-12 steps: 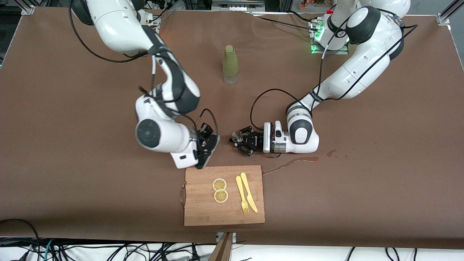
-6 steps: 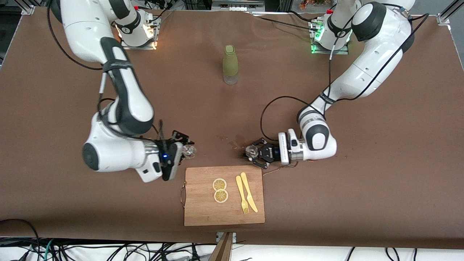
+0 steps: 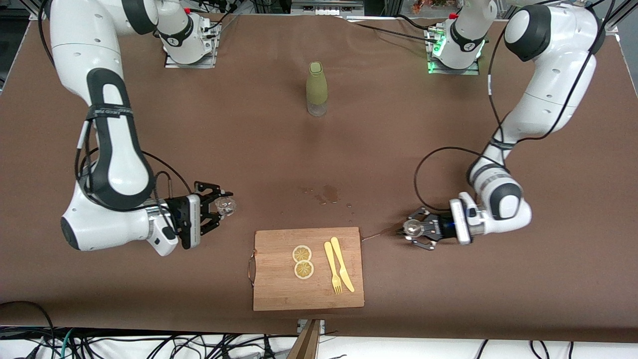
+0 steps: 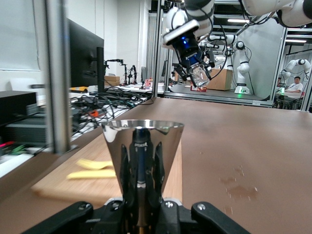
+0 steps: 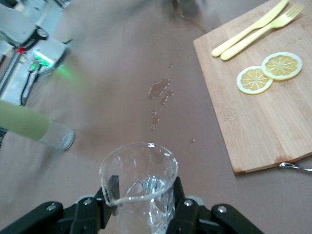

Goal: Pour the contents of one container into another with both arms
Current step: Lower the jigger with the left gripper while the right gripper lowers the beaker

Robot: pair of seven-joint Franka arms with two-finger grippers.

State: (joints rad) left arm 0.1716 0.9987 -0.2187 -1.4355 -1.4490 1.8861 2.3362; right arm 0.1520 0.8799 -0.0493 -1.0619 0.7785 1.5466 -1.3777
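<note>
Brown tabletop [image 3: 319, 149], spill spots [image 3: 329, 194] mid-table near cutting board [image 3: 308, 294]. Right gripper [image 3: 219, 205] pinching clear glass pitcher [image 5: 139, 187] upright, toward right arm's end; left gripper [image 3: 416, 229] clamped on metal jigger [image 4: 142, 146], toward left arm's end. Held well apart, likely pouring finished.

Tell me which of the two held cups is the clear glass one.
The right gripper holds the clear glass pitcher, toward the right arm's end. The left gripper holds a shiny metal cup.
</note>
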